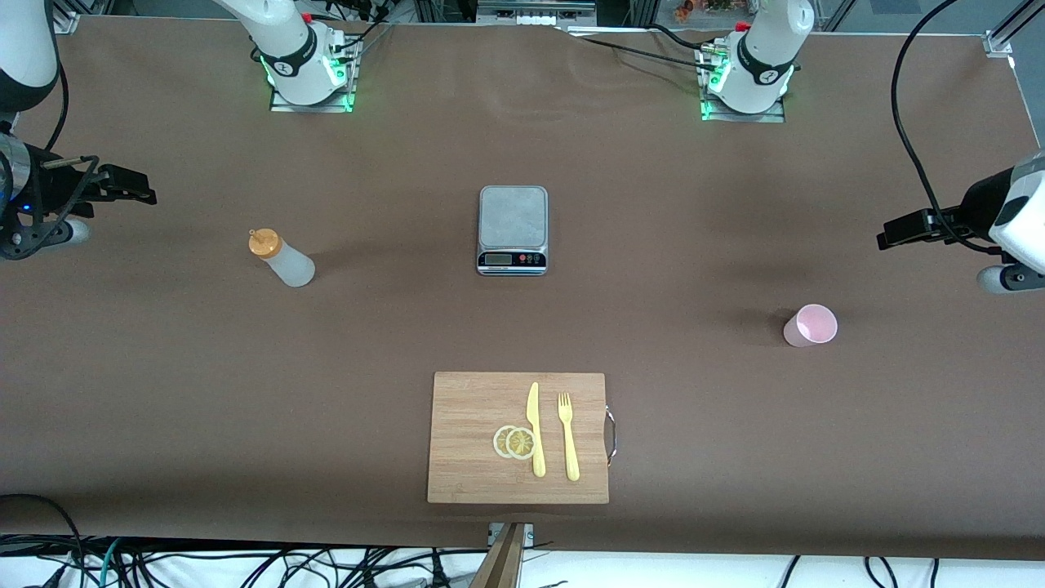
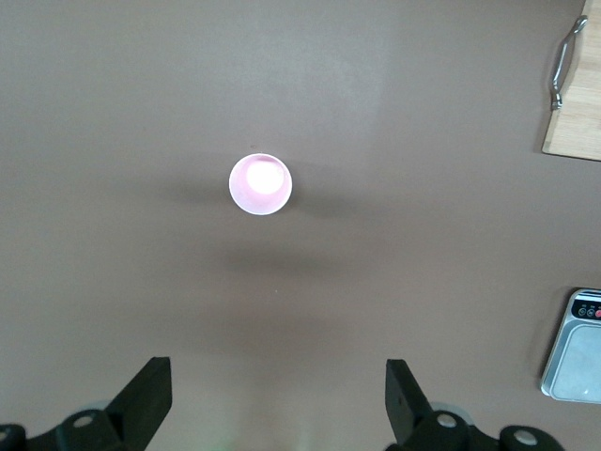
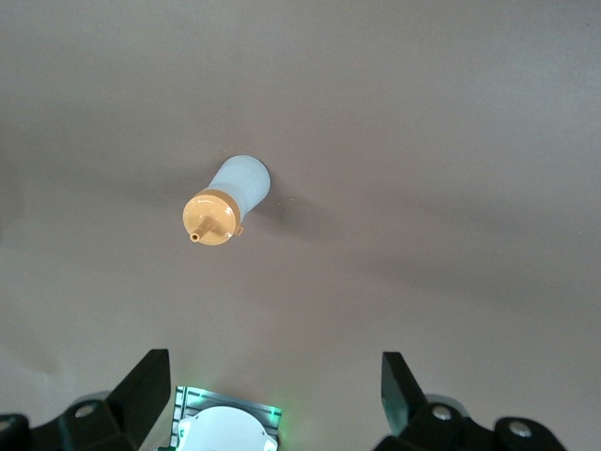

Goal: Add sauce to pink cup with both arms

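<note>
1. the sauce (image 1: 282,259) stands upright on the table (image 1: 163,367) toward the right arm's end.
2. the pink cup (image 1: 811,325) stands toward the left arm's end.
3. the left tool (image 2: 277,399) hangs over the table's end, fingers apart, empty.
4. the right tool (image 3: 272,395) likewise, fingers apart, empty.

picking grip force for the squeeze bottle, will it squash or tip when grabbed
The squeeze bottle looks like thin translucent plastic, so it will probably dent under a firm pinch and could push sauce out of its orange cap. It stands tall on a narrow base, so a sideways nudge may well tip it. It is likely light.
</note>
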Tool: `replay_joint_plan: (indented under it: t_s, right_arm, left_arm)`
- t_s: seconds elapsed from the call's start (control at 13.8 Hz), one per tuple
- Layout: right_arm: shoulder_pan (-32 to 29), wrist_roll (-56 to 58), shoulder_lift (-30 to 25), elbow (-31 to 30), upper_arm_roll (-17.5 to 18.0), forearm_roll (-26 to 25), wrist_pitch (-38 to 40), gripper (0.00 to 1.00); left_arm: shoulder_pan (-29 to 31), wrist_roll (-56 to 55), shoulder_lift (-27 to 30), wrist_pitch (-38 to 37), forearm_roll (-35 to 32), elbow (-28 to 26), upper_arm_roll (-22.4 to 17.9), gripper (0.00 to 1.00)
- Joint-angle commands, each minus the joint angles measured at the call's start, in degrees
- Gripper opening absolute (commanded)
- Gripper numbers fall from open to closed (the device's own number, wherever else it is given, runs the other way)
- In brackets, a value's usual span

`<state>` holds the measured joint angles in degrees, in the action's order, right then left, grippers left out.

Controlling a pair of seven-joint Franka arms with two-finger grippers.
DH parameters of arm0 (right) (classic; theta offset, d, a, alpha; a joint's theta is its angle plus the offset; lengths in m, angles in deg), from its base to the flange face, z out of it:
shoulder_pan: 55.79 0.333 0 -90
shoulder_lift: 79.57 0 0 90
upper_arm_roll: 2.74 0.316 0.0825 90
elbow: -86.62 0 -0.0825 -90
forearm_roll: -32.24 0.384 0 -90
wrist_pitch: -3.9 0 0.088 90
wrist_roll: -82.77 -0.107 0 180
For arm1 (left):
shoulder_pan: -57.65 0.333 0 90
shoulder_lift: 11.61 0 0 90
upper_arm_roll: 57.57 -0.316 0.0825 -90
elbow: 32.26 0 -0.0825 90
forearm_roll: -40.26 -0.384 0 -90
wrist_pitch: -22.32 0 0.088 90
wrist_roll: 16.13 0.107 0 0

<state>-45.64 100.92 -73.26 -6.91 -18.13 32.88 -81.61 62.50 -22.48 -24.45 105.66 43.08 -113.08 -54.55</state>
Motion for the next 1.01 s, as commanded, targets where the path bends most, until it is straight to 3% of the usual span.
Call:
replay_joint_plan:
  t_s: [0.0,0.29,0.43,0.65,0.94]
  right_arm:
    - [-7.0,-2.0,-0.2,1.0,7.4,-1.0,0.0,0.99]
    - [-15.3,-9.6,-1.1,0.5,17.6,-1.2,-0.3,0.99]
    - [-15.9,-10.2,-2.2,-0.6,17.9,-1.2,-1.9,0.99]
    - [-17.4,-10.4,-7.8,-9.2,18.7,-1.2,-10.7,0.99]
    - [-16.6,-10.9,-8.2,-8.5,18.1,-0.7,-9.7,0.99]
  left_arm:
    - [1.3,4.3,-1.7,0.0,0.9,0.1,0.0,1.0]
    - [3.9,9.0,-4.5,7.3,0.5,-5.3,-0.2,1.0]
    - [3.9,9.0,-6.2,13.0,-2.4,-8.0,-0.1,1.0]
    - [4.1,11.3,-9.7,22.0,-3.1,-12.0,-0.2,1.0]
    - [4.8,13.7,-13.3,31.4,-3.1,-15.9,-0.3,1.0]
